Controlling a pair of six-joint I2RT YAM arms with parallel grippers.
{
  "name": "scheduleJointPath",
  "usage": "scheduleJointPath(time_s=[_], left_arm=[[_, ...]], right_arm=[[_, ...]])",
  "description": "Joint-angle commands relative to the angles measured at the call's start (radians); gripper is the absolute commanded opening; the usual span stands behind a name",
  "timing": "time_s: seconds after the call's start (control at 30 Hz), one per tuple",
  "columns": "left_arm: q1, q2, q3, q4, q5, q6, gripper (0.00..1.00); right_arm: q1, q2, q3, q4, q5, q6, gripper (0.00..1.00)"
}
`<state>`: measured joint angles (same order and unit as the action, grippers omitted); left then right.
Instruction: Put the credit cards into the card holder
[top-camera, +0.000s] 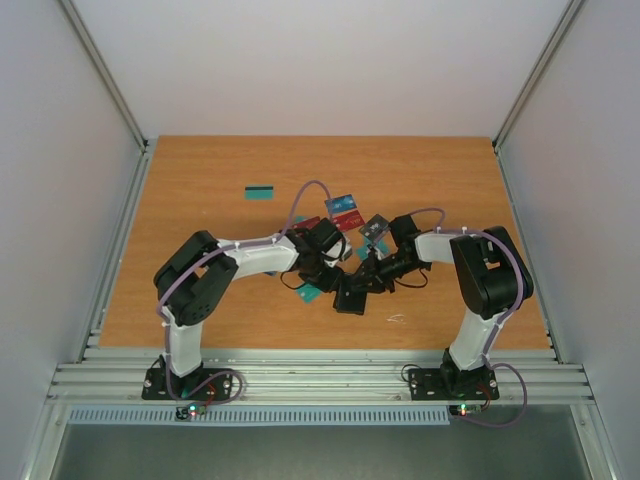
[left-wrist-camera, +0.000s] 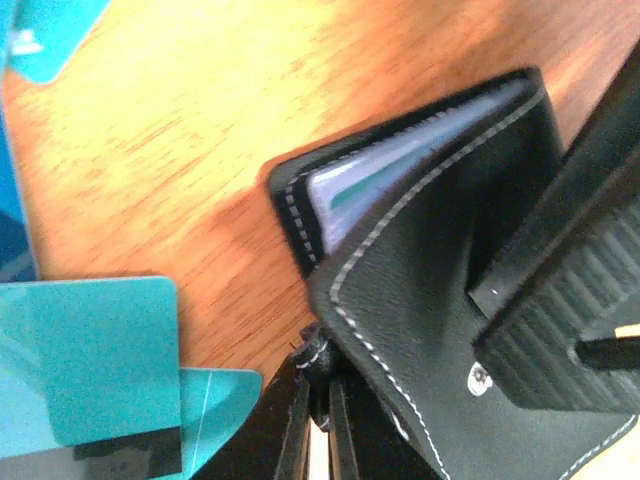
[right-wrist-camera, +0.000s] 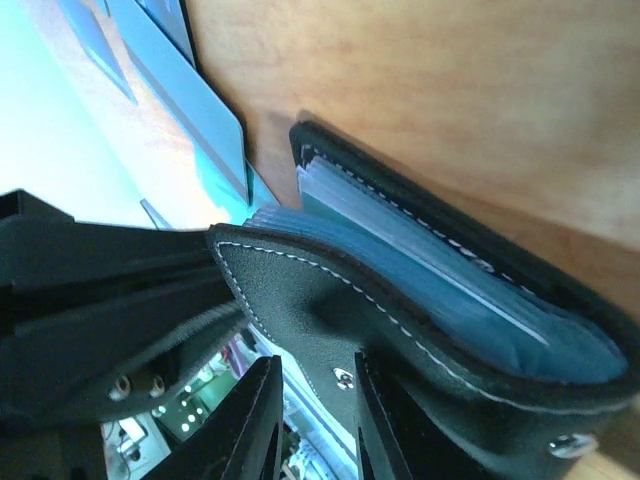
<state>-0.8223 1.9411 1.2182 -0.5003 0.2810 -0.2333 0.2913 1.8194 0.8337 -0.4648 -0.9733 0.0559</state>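
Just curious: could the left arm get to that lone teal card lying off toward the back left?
Probably yes: only other loose cards lie between the left gripper and the lone teal card. But it is at the card holder now.

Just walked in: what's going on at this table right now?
Both arms are working on the black card holder in the middle of the table. The left gripper pinches a corner of its cover, holding it open so clear sleeves show; the right gripper has its fingers at the same cover, grip unclear. Neither holds a card. The credit cards lie loose on the wood nearby, one teal card off by itself.
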Motion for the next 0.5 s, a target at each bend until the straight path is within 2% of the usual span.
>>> scheduleJointPath(time_s=[0.0, 0.3, 0.47], left_arm=[[0.067, -0.039, -0.1, 0.124, -0.017, -0.142, 0.03], [0.193, -0.046, -0.192, 0.243, 0.189, -0.364, 0.04], [0.248, -0.061, -0.269, 0.392, 0.318, -0.535, 0.06]], right_arm=[[0.025, 0.062, -0.099, -0.144, 0.203, -0.04, 0.24], [0.025, 0.055, -0.096, -0.17, 0.236, -0.077, 0.24], [0.025, 0.06, -0.078, -0.184, 0.259, -0.069, 0.24]])
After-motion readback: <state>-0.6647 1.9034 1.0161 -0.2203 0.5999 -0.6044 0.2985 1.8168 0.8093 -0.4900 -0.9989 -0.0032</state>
